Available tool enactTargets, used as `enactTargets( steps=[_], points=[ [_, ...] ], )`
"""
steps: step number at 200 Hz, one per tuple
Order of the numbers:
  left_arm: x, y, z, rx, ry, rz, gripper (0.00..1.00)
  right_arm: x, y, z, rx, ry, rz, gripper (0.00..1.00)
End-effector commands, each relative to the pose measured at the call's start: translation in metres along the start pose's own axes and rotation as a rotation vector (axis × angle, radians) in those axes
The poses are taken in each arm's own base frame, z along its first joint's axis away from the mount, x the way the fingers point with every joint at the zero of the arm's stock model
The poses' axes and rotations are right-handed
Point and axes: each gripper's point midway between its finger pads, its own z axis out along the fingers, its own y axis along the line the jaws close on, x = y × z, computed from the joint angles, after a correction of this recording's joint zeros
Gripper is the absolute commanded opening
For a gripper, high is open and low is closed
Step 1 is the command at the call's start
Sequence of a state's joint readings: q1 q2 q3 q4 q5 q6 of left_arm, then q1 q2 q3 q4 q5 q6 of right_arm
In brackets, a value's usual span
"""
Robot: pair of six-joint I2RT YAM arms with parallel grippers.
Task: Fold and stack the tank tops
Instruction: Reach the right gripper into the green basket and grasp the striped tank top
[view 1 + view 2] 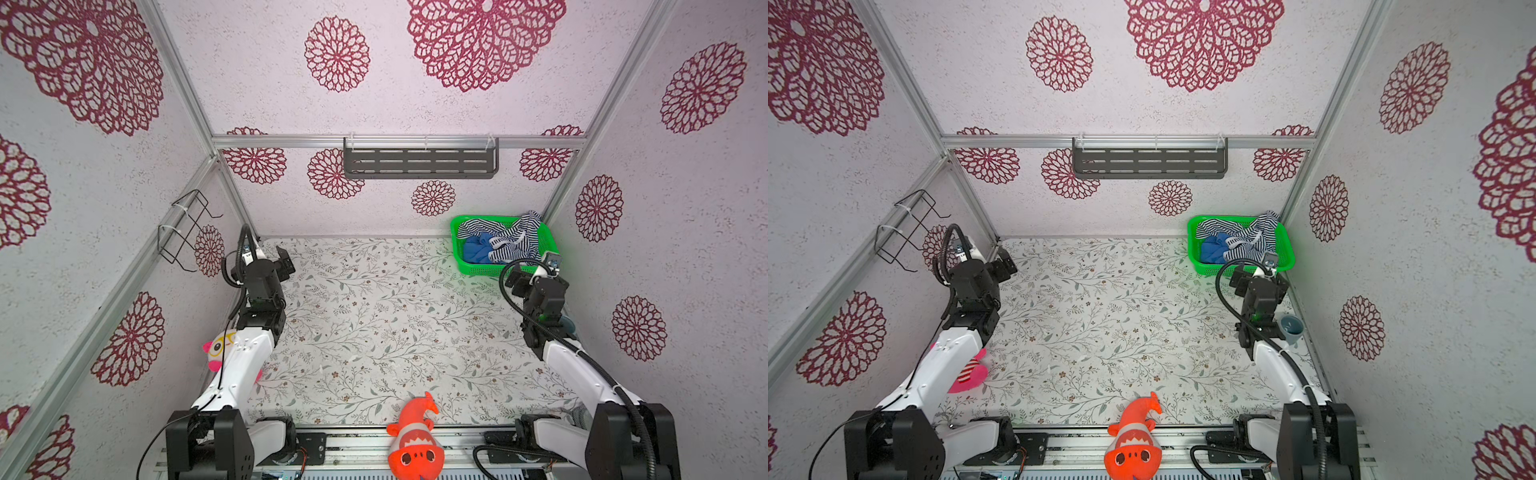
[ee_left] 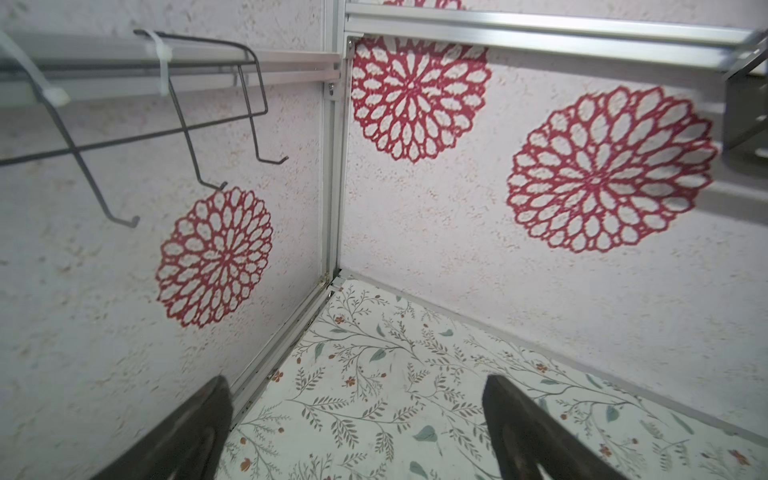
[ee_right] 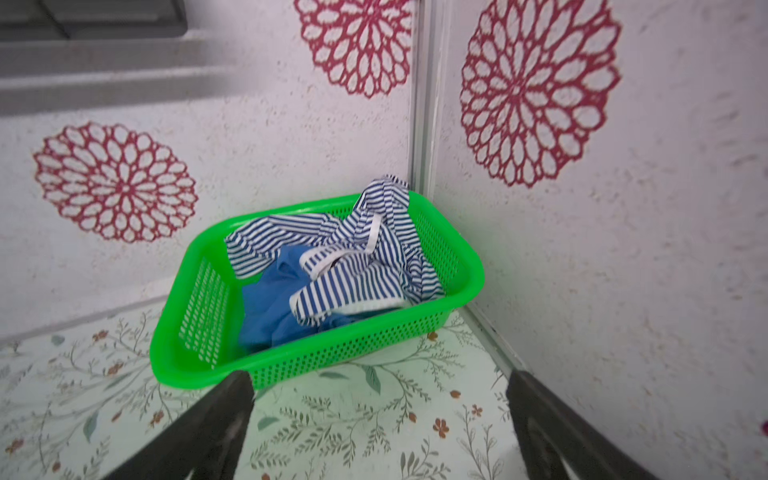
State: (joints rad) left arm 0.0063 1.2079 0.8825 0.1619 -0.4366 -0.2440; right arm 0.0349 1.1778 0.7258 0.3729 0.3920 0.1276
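- The striped tank top [image 3: 357, 266] lay crumpled in the green basket [image 3: 353, 349], partly over the plain blue tank top [image 3: 270, 303], with one striped end draped over the basket's far rim.
- The basket stood in the far right corner of the floral surface [image 1: 374, 311], close to both walls.
- The right claw [image 3: 378, 382] hung just short of the basket's near wall, jaws wide, holding nothing.
- The left claw [image 2: 355, 395] faced the far left corner, jaws wide and empty, well apart from the garments.
- An orange fish plush [image 1: 415, 436] lay at the surface's near edge.
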Motion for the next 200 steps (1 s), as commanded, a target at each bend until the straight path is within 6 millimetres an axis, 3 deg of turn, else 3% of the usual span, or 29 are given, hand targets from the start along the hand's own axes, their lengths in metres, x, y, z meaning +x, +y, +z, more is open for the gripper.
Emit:
enactTargets(
  steps=[1,37,57,93,117,148,159,179,200],
  points=[
    [0.06,0.0,-0.006,-0.009,0.274,0.007,0.99,0.031,-0.014,0.012,0.089,0.274,-0.054,0.99],
    [0.082,-0.032,-0.018,0.108,0.377,-0.076,0.99,0.023,-0.009,0.076,0.045,0.406,-0.019,0.99],
    [0.103,-0.054,-0.03,0.188,0.429,-0.1,0.99,0.035,-0.012,0.118,0.042,0.443,0.046,0.99],
    [0.127,-0.07,-0.05,0.239,0.499,-0.087,0.99,0.07,-0.002,0.185,0.031,0.528,0.083,0.99],
    [0.135,-0.071,-0.06,0.252,0.518,-0.105,0.99,0.095,0.009,0.214,0.002,0.569,0.123,0.99],
    [0.137,-0.069,-0.067,0.261,0.52,-0.118,0.99,0.11,0.017,0.235,-0.01,0.585,0.157,0.93],
    [0.138,-0.068,-0.069,0.258,0.521,-0.119,0.99,0.111,0.022,0.236,-0.032,0.6,0.17,0.74],
    [0.136,-0.067,-0.07,0.256,0.519,-0.118,0.99,0.097,0.025,0.232,-0.05,0.579,0.181,0.26],
    [0.137,-0.068,-0.069,0.256,0.52,-0.117,0.99,0.068,0.024,0.224,-0.06,0.526,0.167,0.0]
  ],
)
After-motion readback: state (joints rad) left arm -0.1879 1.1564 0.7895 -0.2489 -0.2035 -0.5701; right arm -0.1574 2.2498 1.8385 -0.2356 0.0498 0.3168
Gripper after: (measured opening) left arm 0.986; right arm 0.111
